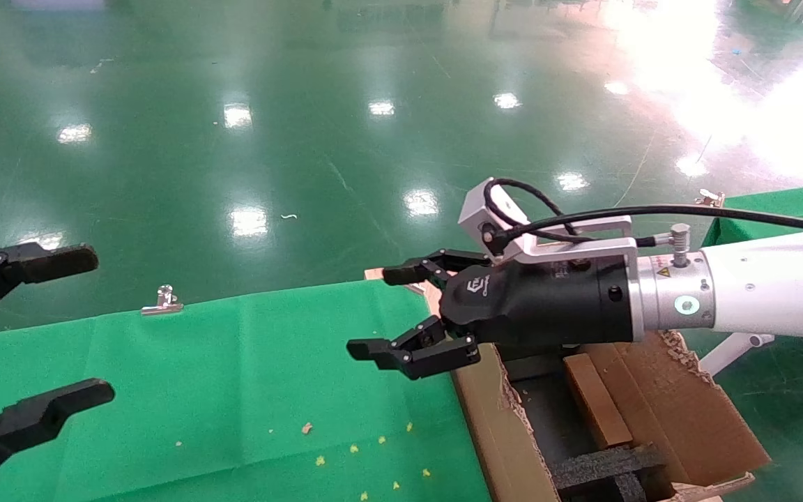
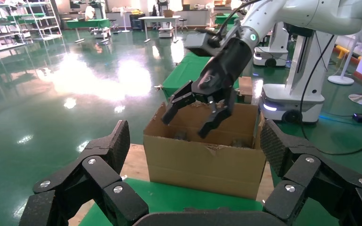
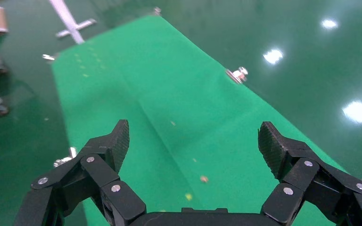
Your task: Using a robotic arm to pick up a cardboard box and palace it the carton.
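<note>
Left end effector [image 1: 32, 331] parked at worktop [image 1: 234, 390] edge, released. Right end effector [image 1: 401, 310] released, empty, held beside carton [image 1: 666, 418]; cardboard box [image 1: 597, 401] seen inside carton.

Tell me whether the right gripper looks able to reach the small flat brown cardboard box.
Probably yes: the open right gripper hangs empty beside the carton, whose top is open above the small flat brown cardboard box.

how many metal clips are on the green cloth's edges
At least 4 visible: one clip on the far edge near the left gripper, three more around the cloth in the right wrist view; others may be hidden.
</note>
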